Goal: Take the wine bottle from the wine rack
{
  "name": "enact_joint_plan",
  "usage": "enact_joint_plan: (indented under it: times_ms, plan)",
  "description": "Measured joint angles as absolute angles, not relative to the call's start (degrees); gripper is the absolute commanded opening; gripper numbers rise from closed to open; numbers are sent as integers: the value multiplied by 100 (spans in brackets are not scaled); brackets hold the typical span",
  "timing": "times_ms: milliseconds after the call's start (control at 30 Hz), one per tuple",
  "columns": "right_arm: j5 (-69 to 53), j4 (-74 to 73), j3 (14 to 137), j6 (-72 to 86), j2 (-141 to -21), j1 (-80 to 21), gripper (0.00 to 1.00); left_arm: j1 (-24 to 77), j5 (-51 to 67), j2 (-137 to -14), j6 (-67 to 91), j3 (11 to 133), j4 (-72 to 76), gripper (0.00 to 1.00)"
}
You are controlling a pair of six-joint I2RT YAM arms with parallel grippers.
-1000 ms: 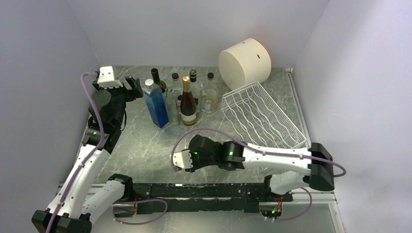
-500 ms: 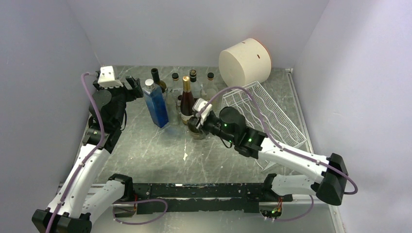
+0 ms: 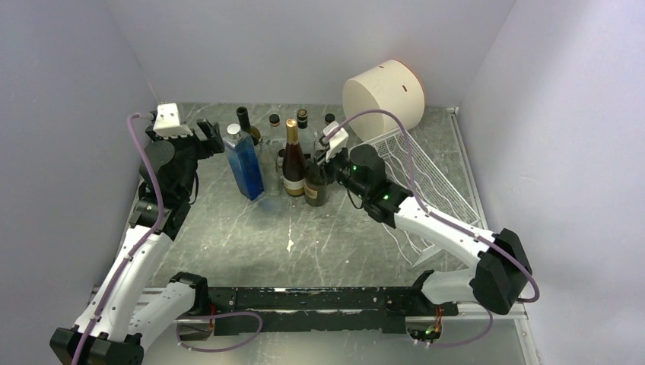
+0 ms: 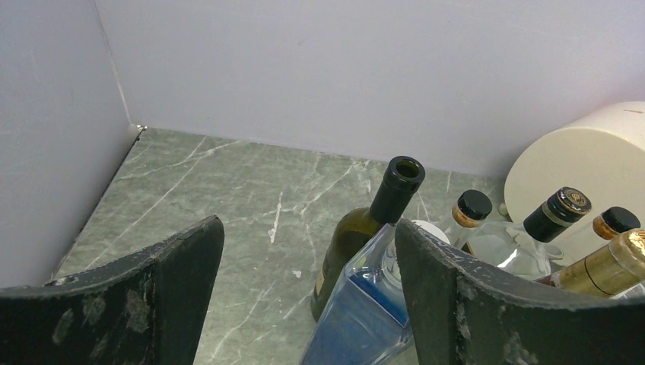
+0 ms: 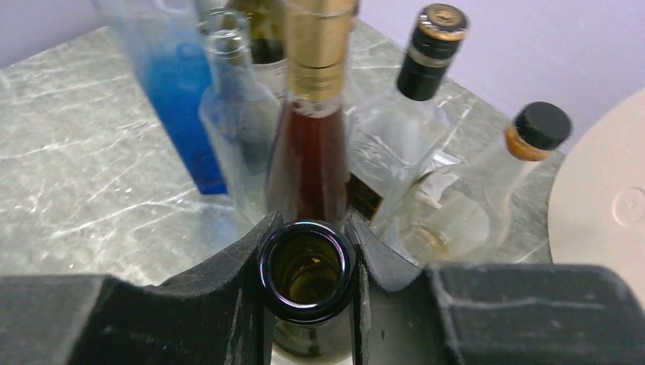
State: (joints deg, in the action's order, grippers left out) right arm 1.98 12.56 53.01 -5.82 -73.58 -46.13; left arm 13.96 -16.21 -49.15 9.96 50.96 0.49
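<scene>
My right gripper (image 3: 328, 162) is shut on the neck of a dark green wine bottle (image 3: 316, 188). It holds the bottle upright beside the brown gold-capped bottle (image 3: 294, 163), left of the white wire wine rack (image 3: 437, 186). In the right wrist view the fingers (image 5: 243, 262) clamp the bottle's open mouth (image 5: 306, 268) from both sides. The rack lies tilted on the table at the right, partly behind my right arm, with no bottle visible on it. My left gripper (image 3: 205, 135) is open and empty at the back left, its right finger (image 4: 456, 296) close to the blue square bottle (image 4: 369, 319).
A cluster of bottles stands at the back middle: blue square bottle (image 3: 244, 163), dark green open bottle (image 3: 245, 122), and clear capped bottles (image 5: 414, 114). A big cream cylinder (image 3: 382, 95) lies at the back right. Grey walls close in on three sides.
My right arm swung from the near middle of the table back to the bottle cluster. The dark green bottle now stands upright in its gripper beside the brown bottle. My left arm has not moved.
</scene>
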Motion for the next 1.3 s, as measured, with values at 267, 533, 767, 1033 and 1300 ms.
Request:
enact_joint_plan:
  times_ms: [267,533,767,1033,1300]
  plan:
    - [207,1337,5581,-327,-7734,-4110,0,1396,-1619,-4919,993,5096,49,87]
    - [237,1457,5896,-384,-8206,-4016,0,1396,-1621,-4919,993,5096,49,87]
    - [266,1514,5959,-390,-8309,-4012,44,1396,-1623,-4919,991,5096,49,87]
    - [309,1682,5979,-377,-8302,-4012,76,1391,-1623,-4925,989,5096,49,87]
    - [582,1483,6038,-169,-7992,-4014,100,1160,-1634,-4866,982,5096,47,87]
